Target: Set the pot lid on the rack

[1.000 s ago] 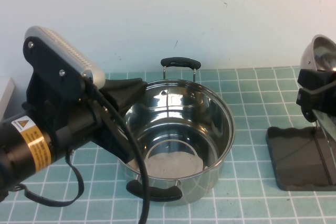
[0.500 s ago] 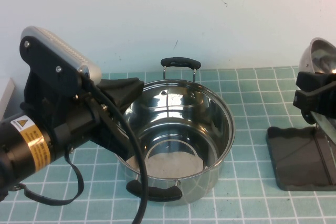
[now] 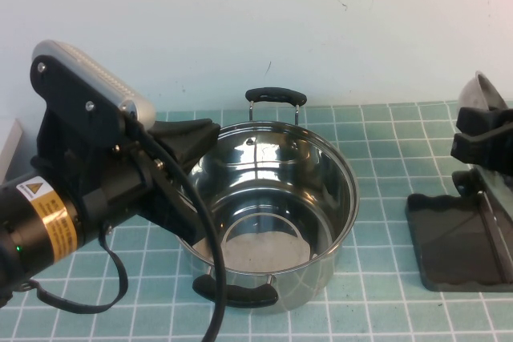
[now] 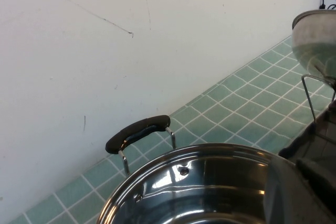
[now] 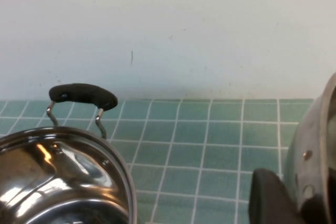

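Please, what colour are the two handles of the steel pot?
The pot handles are black, clearest in the high view.

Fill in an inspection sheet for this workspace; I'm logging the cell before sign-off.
Surface: teal tiled table.
Job's things: pot lid held on edge above the rack, at the right edge.
Clutter: open steel pot, centre.
Grippers: right gripper carries the lid over the rack; left gripper beside the pot's left rim.
Cables: black cable along the left arm.
Surroundings: pale wall behind.

black arm point(image 3: 96, 190), yellow warning label, black cable
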